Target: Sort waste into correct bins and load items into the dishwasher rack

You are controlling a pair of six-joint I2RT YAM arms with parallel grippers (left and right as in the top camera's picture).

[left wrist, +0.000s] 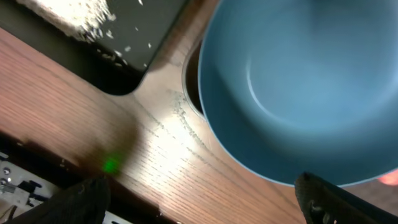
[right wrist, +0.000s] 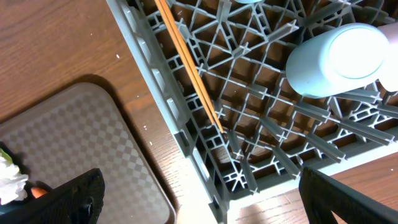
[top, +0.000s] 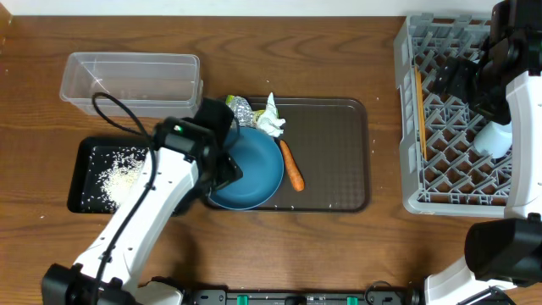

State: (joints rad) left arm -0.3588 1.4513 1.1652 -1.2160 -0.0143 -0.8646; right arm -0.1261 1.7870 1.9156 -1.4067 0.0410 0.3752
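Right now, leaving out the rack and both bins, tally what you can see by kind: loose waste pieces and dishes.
Waste pieces: 4 (carrot, foil ball, tissue, wrapper)
Dishes: 1 (blue plate)
Total: 5

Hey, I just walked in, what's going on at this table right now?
The left gripper is open at the rim of the dark blue plate, which sits at the end of the brown tray nearest the black tray. The rice is in that black tray. The carrot, foil ball and tissue lie on the brown tray, not yet sorted. The right gripper hangs open over the dishwasher rack, where the chopsticks and cup are already loaded.
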